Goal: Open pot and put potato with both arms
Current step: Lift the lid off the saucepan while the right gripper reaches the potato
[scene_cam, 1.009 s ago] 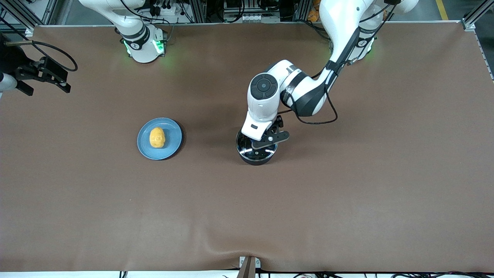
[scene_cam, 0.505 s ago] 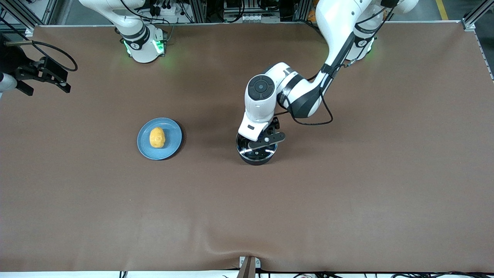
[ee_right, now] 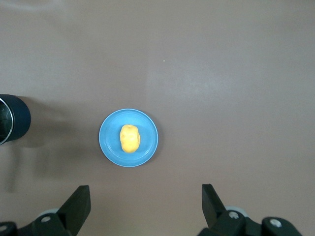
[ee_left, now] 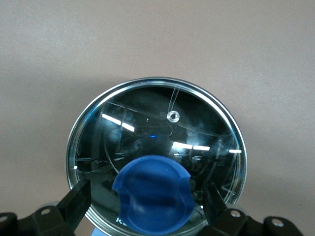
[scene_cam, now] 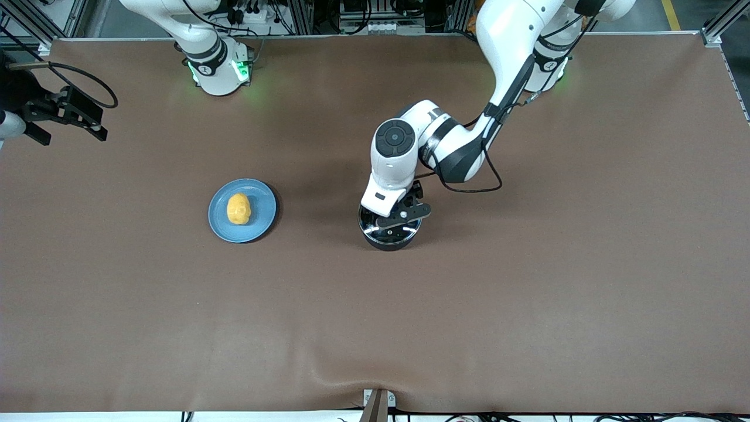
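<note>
Potato (ee_right: 130,138) on middle of blue plate (ee_right: 110,145). Pot (ee_right: 13,118) near plate (only part of dark wall shows). Right gripper (ee_right: 146,206) high over brown tabletop (ee_right: 226,83), fingers (ee_right: 78,206) spread wide, holding nothing.

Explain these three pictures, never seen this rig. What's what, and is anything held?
Two white robot arms share a brown table. The wide picture looks down from across the table; the other two come from cameras on each arm's wrist. The left end effector is low over the pot, its open fingers on either side of the blue knob of the glass lid. They have not closed on it, so nothing is held. The right end effector waits, open, high over the table. The potato lies on a blue plate, toward the right arm's end.
</note>
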`<state>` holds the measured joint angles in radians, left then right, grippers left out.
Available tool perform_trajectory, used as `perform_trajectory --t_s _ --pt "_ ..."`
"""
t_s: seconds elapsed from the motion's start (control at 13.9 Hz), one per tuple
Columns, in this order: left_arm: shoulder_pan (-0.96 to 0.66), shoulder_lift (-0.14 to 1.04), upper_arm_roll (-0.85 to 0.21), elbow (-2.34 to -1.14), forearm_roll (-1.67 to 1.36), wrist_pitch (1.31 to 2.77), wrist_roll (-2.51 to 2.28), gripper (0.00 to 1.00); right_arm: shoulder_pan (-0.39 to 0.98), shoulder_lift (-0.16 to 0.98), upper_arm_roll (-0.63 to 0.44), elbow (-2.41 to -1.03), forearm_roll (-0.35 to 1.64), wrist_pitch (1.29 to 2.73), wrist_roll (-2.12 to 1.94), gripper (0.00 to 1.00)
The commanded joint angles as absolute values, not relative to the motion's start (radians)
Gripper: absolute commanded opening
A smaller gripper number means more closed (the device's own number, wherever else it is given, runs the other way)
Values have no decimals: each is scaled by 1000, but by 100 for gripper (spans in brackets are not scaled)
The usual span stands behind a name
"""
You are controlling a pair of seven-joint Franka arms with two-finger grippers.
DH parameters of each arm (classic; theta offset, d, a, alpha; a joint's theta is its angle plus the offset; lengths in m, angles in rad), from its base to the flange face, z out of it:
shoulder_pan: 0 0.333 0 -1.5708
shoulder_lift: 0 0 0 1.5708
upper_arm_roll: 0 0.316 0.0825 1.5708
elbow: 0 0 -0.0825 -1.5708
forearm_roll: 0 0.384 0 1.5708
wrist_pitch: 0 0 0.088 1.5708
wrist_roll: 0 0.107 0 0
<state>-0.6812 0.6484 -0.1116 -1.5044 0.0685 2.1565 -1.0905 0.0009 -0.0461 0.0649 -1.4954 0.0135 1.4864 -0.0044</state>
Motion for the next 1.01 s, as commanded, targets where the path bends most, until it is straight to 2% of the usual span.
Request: perform_trajectory --t_s 0.0,0.07,0.14,0.22,0.43,0.5,0.94 --pt "-692 661 -106 -1482 95 2161 -1108 100 -3 -41 64 -1485 21 1480 -15 100" --pt "-690 661 -106 -1482 94 2161 -1108 88 -2 -41 64 -1485 21 1479 -15 100" --pt "-689 663 -106 -1482 86 2163 -1108 66 -2 -41 64 -1485 21 1479 -15 100" --pt "-687 664 -106 -1482 86 2163 -1108 55 -2 -41 64 -1485 21 1479 -15 100" --pt "-686 663 -106 -1483 86 2183 -1108 29 -2 -41 64 -1485 21 1480 -15 100" --pt "-683 657 -106 -1485 86 2181 -1108 27 -3 -41 64 -1485 21 1479 -15 100" --pt "-638 531 -100 -1488 86 2096 -1104 27 -3 -40 64 -1485 21 1482 -15 100"
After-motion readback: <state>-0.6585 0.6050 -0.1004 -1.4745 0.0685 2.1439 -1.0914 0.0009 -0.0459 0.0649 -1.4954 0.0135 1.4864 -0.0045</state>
